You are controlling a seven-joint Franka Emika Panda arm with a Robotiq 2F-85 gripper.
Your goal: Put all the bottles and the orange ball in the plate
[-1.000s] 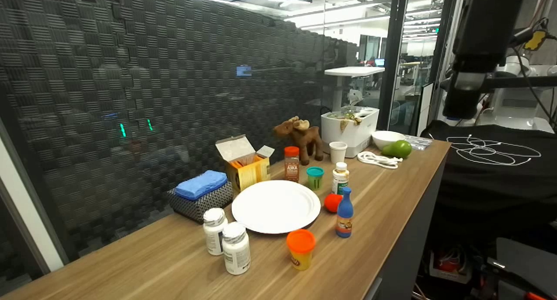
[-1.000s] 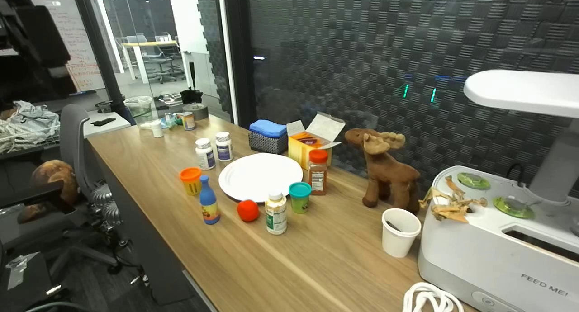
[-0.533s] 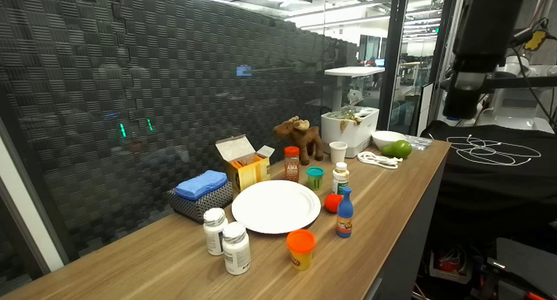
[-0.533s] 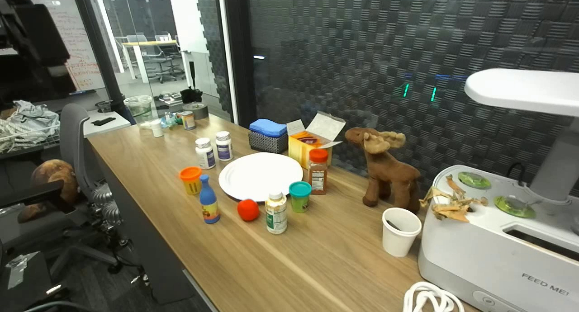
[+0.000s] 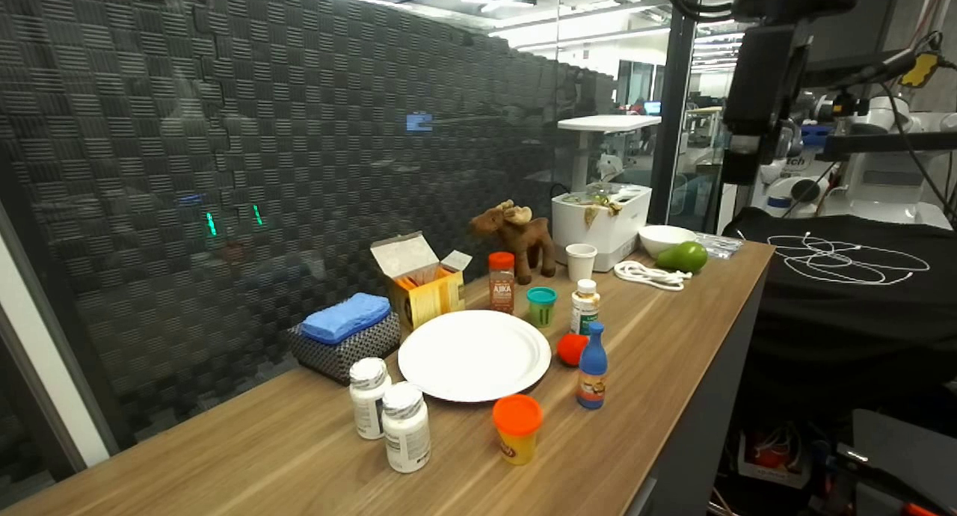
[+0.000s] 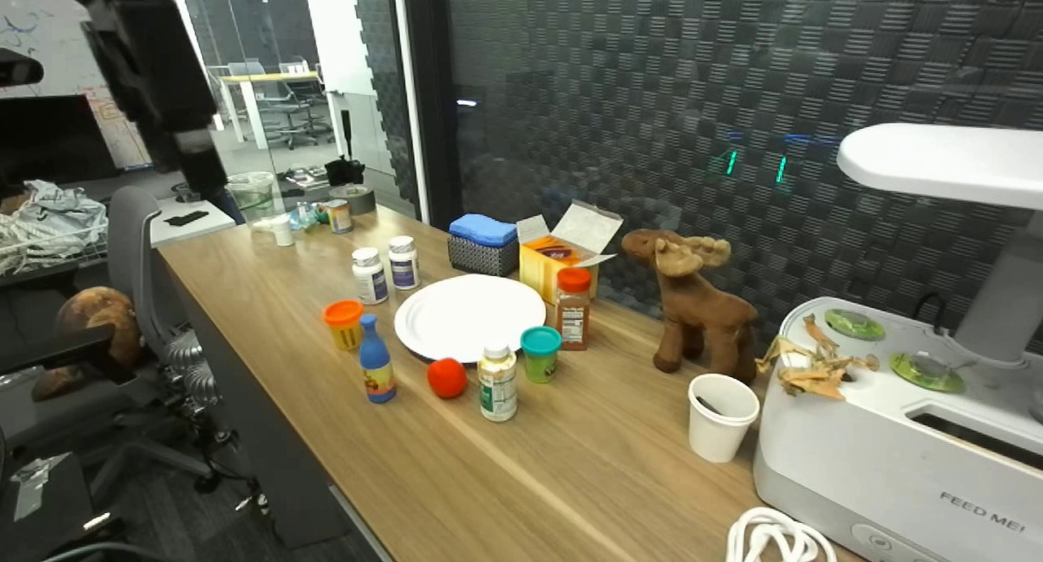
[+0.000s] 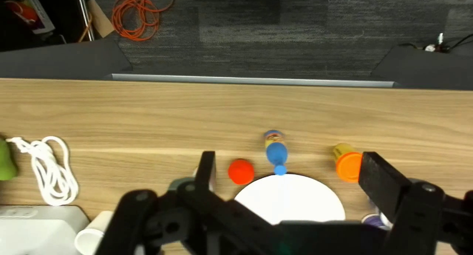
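Evidently none of the work is done yet; the plate (image 5: 474, 355) holds nothing, and the orange ball (image 6: 445, 379) rests on the worktop (image 5: 658, 351) just beside its rim; left to move, besides that ball, are the blue bottle (image 6: 376, 364), the green-labelled white bottle (image 6: 497, 389), the red-capped spice bottle (image 6: 573, 313) and two purple-labelled white bottles (image 6: 369, 278) side by side, all upright off the plate; the gripper (image 7: 287, 162) hangs above, spread wide and carrying nothing
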